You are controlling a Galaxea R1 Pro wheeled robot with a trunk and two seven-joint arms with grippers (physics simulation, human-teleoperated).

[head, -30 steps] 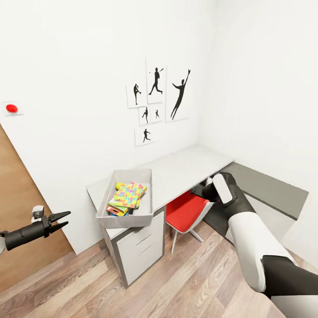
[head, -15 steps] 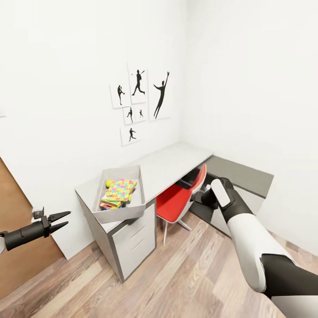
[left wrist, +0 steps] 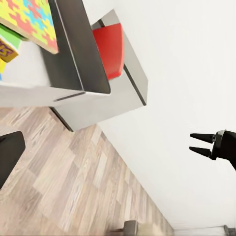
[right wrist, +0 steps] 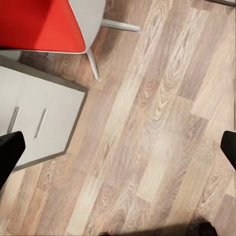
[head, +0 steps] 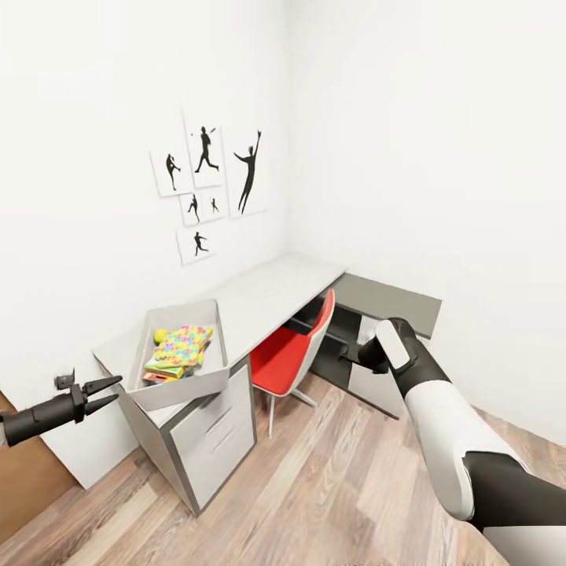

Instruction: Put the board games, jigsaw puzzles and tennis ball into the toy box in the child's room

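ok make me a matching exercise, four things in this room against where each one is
Things:
1. jigsaw puzzle
2. red chair
3. silhouette pictures
4. left gripper

Places:
A. hanging on the white wall above the table
B. in the air beside the end of the table that holds the toy box
C. tucked in at the table's inner corner
D. inside the toy box

Pairs: 1-D, 2-C, 3-A, 4-B

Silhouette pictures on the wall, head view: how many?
6, grouped on the wall above the table. Top row: left picture, middle picture, tall right picture. Below: two small pictures, then the lowest picture. None looks hidden.
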